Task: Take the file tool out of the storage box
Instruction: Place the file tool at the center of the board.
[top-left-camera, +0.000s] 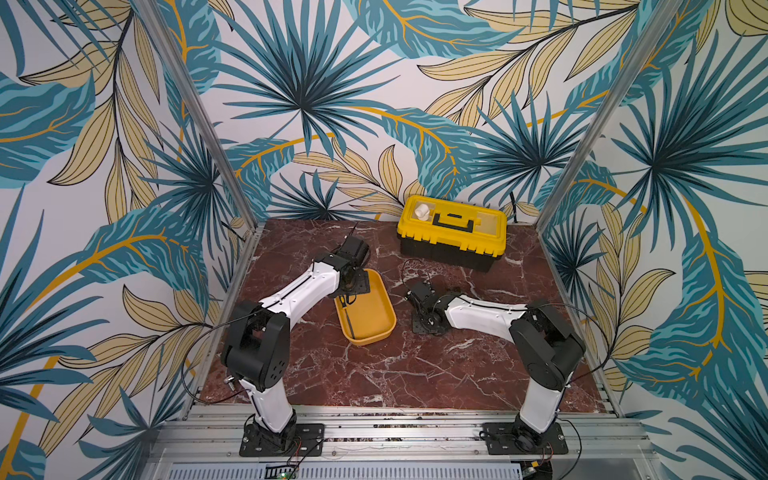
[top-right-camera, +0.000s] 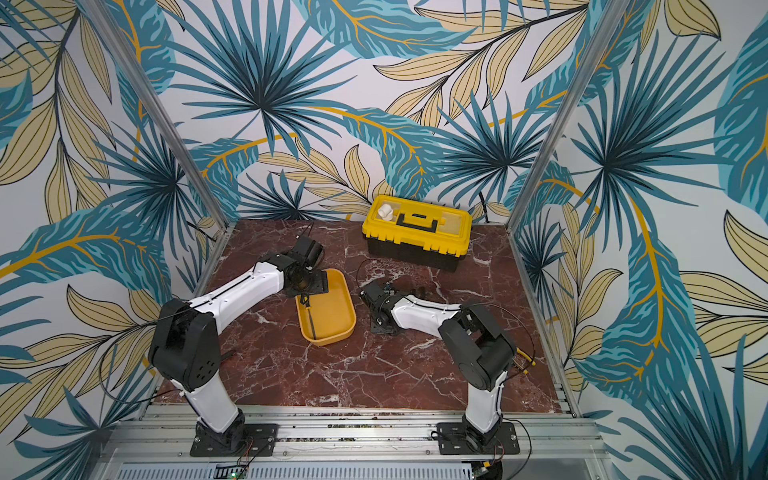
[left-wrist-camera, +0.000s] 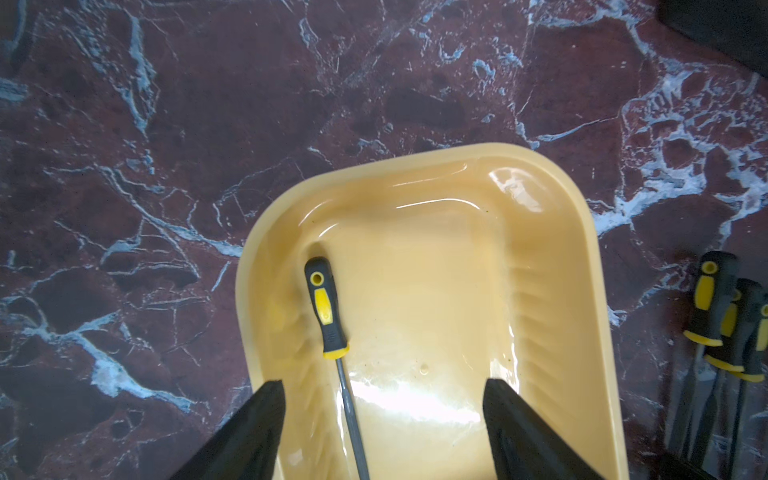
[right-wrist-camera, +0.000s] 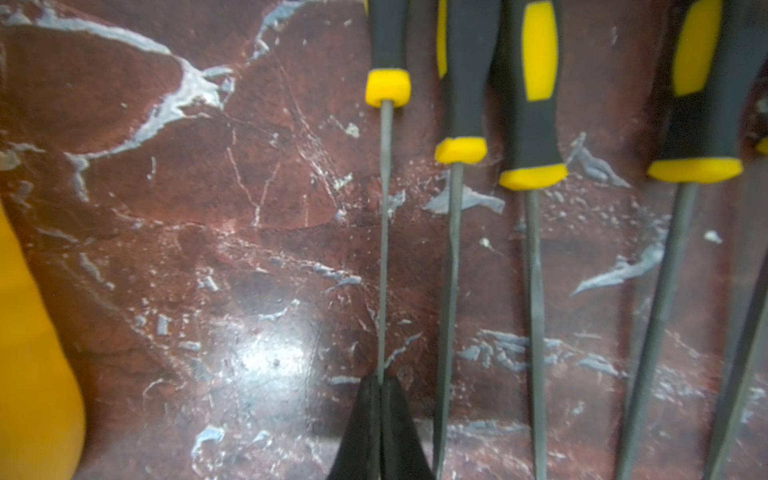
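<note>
One storage box (left-wrist-camera: 552, 311), and one file tool (left-wrist-camera: 328, 324) lies in it along a side wall. My left gripper (left-wrist-camera: 384, 382) hovers above, fingers wide apart, holding nothing. My right gripper (right-wrist-camera: 380, 386) is closed, with the thin file (right-wrist-camera: 384, 249) tip at its seam; can't tell if pinched. Table files (right-wrist-camera: 533, 124): four side by side, a fifth at the frame edge. One toolbox (top-left-camera: 453, 232), lid closed.
</note>
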